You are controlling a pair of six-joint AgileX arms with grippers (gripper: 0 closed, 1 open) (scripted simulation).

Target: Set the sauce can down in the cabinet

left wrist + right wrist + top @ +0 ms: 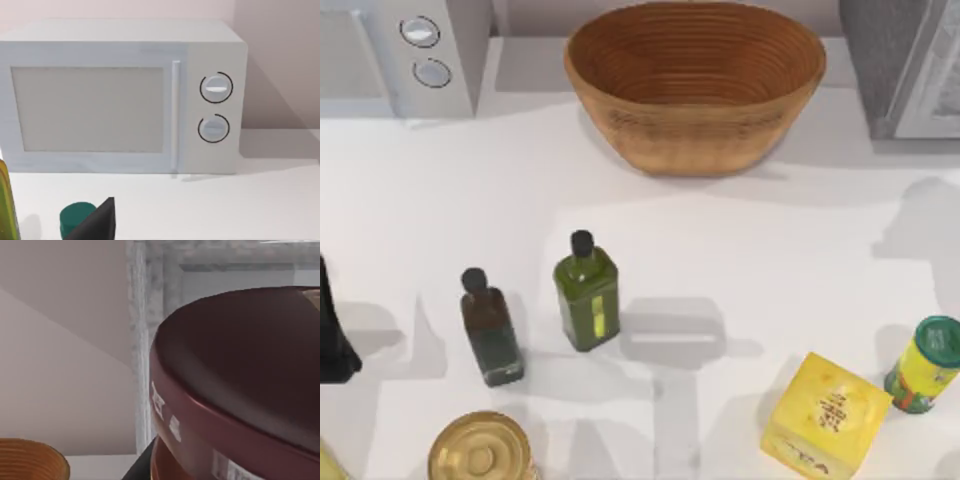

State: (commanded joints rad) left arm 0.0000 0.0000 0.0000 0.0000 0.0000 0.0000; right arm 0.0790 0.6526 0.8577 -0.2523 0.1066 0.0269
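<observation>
sauce can (pixel 240 390) close-up, cropped, hiding cabinet (pixel 150 300)

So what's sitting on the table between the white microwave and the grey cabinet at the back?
In the top view, a brown woven basket stands between the microwave and the cabinet, apart from both, with bare table on either side.

A short cylindrical sauce can (pixel 235 390), its flat top dark maroon-brown with small pale label marks along the rim, looms close in the right wrist view, tilted. Directly behind it stands the large grey speckled cabinet (pixel 885 60) with a pale white-grey framed door panel, set at the table's far right corner.
</observation>
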